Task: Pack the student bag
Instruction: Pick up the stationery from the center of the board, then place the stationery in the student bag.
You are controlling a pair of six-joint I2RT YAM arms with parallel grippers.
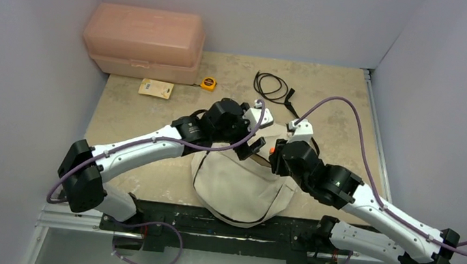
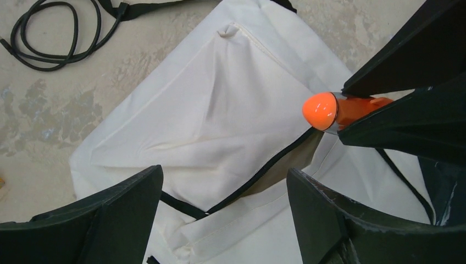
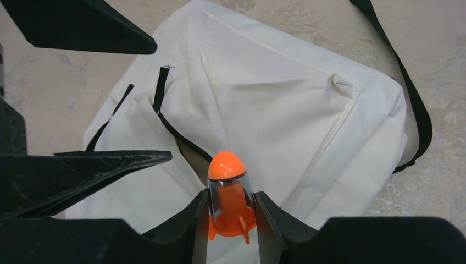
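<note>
Packing in progress: orange-capped item (image 3: 226, 165) above student bag (image 1: 238, 185) opening.
Grasped by right gripper (image 3: 231, 197); left gripper (image 2: 224, 171) released; cable (image 1: 271, 87) lies outside.

Pink box (image 1: 142, 42), black cord (image 1: 271, 87), tape measure (image 1: 208, 83)

Student bag (image 1: 238, 188): plain cream fabric with black zipper lines and black straps; capped item (image 3: 227, 187): bright orange dome and orange body under a clear sleeve. Box (image 1: 143, 42): translucent pink; tape measure (image 1: 208, 83): yellow with a dark centre; flat packet (image 1: 156, 88): pale yellow with faint print; coiled cord (image 1: 273, 87): black. Table (image 1: 340, 84): beige, mottled with paler and darker patches; arms (image 1: 144, 145): white shells, black joints, purple cables; walls (image 1: 30, 51): pale grey-lilac.
</note>
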